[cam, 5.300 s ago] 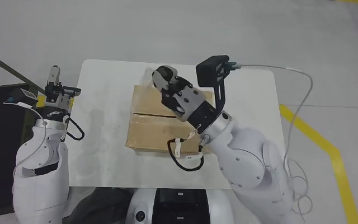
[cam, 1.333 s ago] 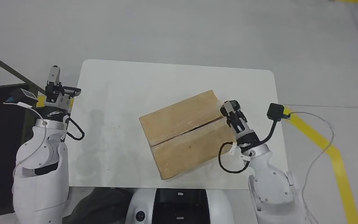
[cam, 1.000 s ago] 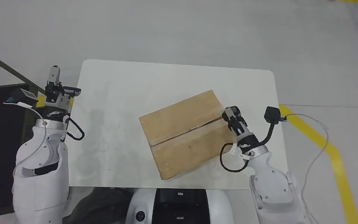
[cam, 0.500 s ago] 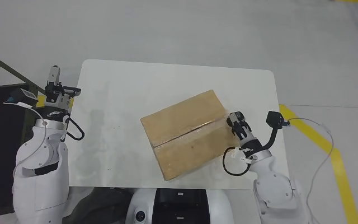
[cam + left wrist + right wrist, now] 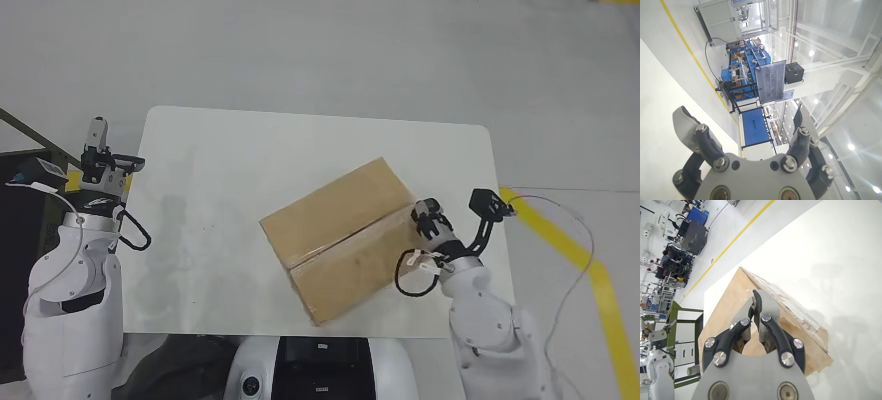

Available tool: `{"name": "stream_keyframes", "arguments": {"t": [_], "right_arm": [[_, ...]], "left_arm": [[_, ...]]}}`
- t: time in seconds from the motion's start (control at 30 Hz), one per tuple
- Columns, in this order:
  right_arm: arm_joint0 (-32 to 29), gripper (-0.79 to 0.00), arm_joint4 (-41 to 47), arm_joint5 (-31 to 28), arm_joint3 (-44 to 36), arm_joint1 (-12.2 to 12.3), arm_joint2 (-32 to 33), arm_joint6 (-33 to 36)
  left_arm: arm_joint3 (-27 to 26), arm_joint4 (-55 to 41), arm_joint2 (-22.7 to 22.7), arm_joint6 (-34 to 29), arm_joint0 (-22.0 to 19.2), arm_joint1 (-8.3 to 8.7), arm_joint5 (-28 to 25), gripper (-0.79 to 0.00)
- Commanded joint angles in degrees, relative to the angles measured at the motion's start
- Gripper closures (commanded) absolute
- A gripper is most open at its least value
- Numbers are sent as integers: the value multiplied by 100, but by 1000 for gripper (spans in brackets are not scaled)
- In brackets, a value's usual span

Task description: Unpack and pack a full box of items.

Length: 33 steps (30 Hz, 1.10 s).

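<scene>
A closed cardboard box (image 5: 340,240) lies askew on the white table (image 5: 200,260), its two top flaps meeting in a taped seam. My right gripper (image 5: 426,209) is at the box's right corner, where that seam ends. In the right wrist view, the right gripper (image 5: 754,299) is shut with its tips down on the box (image 5: 725,317) top beside shiny tape. Whether tape is pinched between them I cannot tell. My left gripper (image 5: 97,132) is held up beyond the table's left edge, away from the box. In its own wrist view, the left gripper (image 5: 741,110) is open and holds nothing.
A dark cart (image 5: 15,215) stands just left of the table, next to the left arm. A thin cable (image 5: 560,215) trails from the right arm over the floor, where a yellow line (image 5: 590,270) runs. Bare tabletop lies left of and behind the box.
The right gripper has drawn back from over the box to its right corner and slid toward the front right. The box has turned and shifted that way with it. The left arm has kept still.
</scene>
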Motion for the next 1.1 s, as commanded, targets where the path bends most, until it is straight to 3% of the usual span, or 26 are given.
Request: {"name": "stream_keyframes", "arguments": {"t": [0.0,0.73,1.07], "right_arm": [[84,0,-217,132,8,7,-77,95],[873,0,-1972,1333,249,3,-817,985],[1223,0,-3088,1770,338,-19,-1184,1786]], "left_arm": [[0,0,0,0,0,0,0,-785],[0,0,0,0,0,0,0,-785],[0,0,0,0,0,0,0,-785]]}}
